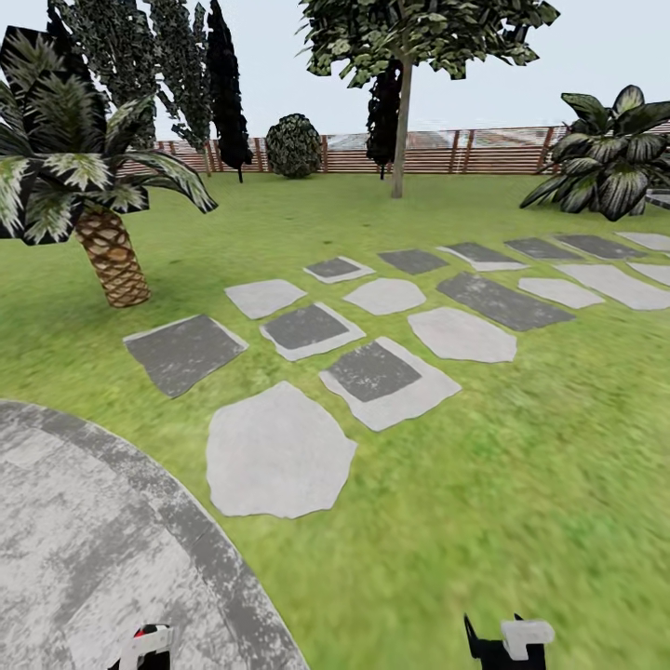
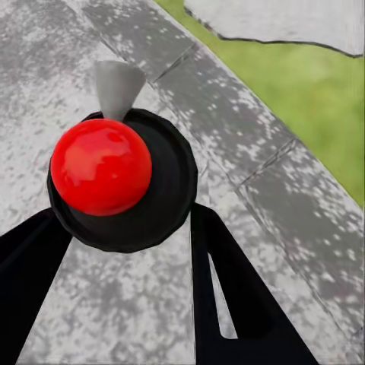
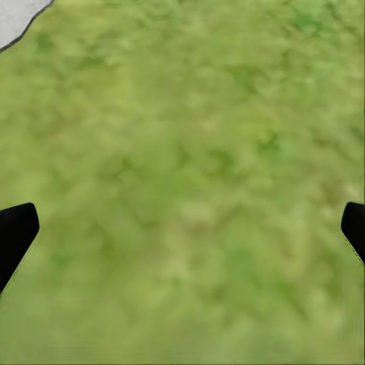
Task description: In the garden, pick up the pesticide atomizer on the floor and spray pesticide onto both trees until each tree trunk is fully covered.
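Between my left gripper's (image 2: 125, 251) black fingers sits the pesticide atomizer (image 2: 114, 179), clamped over the speckled floor (image 2: 251, 137). Small, rigid, probably light; that glossy red top looks slippery, so gripping the dark body suits. My right gripper (image 3: 182, 228) hangs wide above grass (image 3: 190, 137).

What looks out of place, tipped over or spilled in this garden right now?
Nothing stands out. The stepping stones lie flat in the grass, the palm and tree stand upright, and the atomizer sits between the left gripper fingers above the paving.
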Controlling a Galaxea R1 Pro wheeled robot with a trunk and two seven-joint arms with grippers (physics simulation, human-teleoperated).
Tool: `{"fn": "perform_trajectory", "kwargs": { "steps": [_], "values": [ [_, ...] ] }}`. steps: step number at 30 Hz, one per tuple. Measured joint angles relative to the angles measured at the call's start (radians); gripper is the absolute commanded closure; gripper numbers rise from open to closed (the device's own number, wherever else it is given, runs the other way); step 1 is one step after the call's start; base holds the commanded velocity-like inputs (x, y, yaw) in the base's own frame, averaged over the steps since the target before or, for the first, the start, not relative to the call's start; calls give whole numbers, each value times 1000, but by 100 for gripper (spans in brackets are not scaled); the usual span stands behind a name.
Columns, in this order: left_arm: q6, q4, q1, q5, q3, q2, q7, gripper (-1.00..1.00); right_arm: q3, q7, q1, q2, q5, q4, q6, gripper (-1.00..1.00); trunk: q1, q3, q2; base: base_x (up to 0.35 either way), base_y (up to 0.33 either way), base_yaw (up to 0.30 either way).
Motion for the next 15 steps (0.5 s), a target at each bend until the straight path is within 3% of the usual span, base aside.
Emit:
{"fn": "perform_trajectory", "kwargs": {
  "steps": [15],
  "values": [
    [0, 0, 0, 0, 0, 0, 0, 100, 0, 0, 0, 0, 0, 0, 0, -100, 0, 0, 0, 337, 1, 0]
  ]
}}
